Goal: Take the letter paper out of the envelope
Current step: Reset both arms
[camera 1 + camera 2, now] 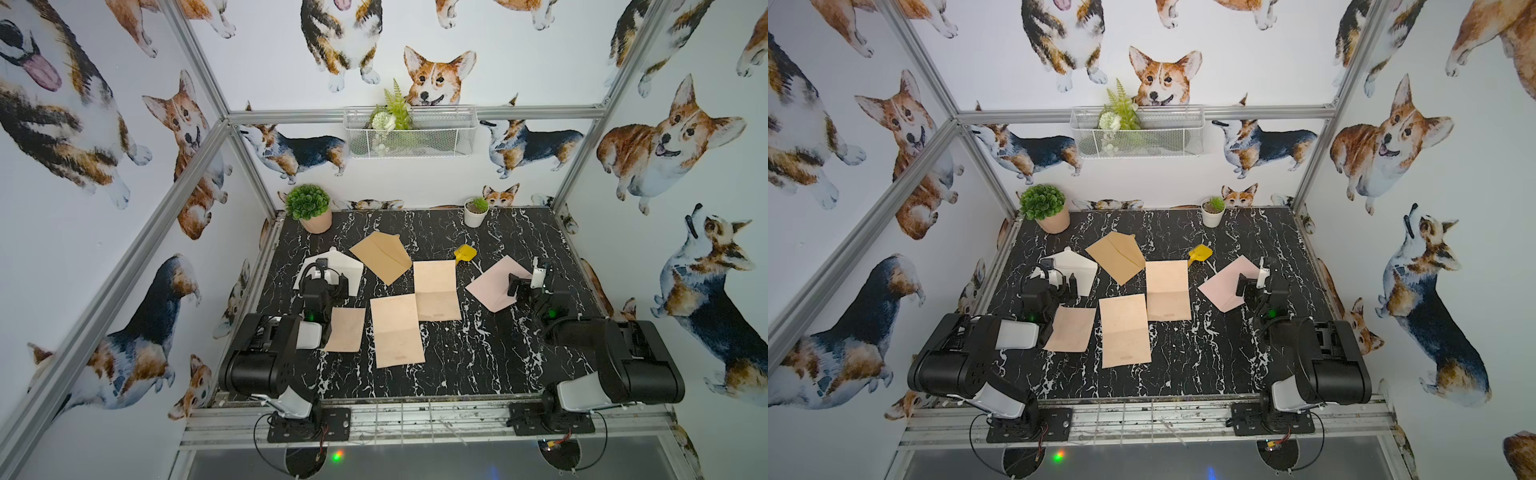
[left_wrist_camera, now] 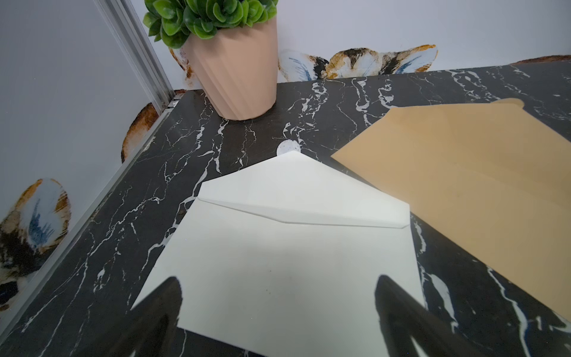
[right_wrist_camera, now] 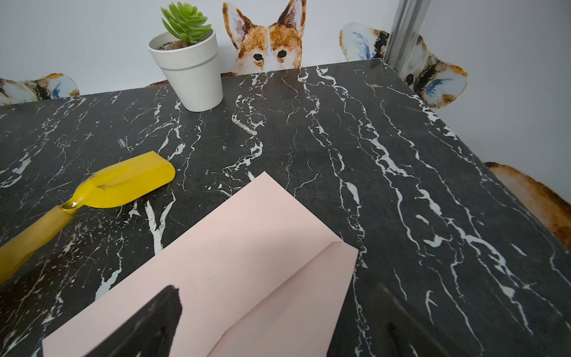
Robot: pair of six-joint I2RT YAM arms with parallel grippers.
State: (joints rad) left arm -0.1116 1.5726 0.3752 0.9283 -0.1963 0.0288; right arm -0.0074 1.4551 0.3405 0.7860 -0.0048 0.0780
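Nearest the arm bases, three tan letter sheets are lying unfolded on the black marble table, outside every envelope, one of them partly under the left arm. Just beyond them the left gripper is hovering over the white envelope, its fingers standing spread wide and gripping nothing. The right gripper is hanging likewise, spread and empty, over the pink envelope, with a yellow spatula lying near it. Farther back the brown envelope is lying between the two. Whether any envelope is hiding a sheet inside, the views are not showing. The step in hand is probably working on the white one: its flap is lying open and pointing away from the gripper, so one finger should be slipping in at the mouth below the flap fold while the other arm is pinning the closed edge flat, since thin paper is likely skating on smooth marble. At the far edge the bushy plant and the small succulent are standing well clear.
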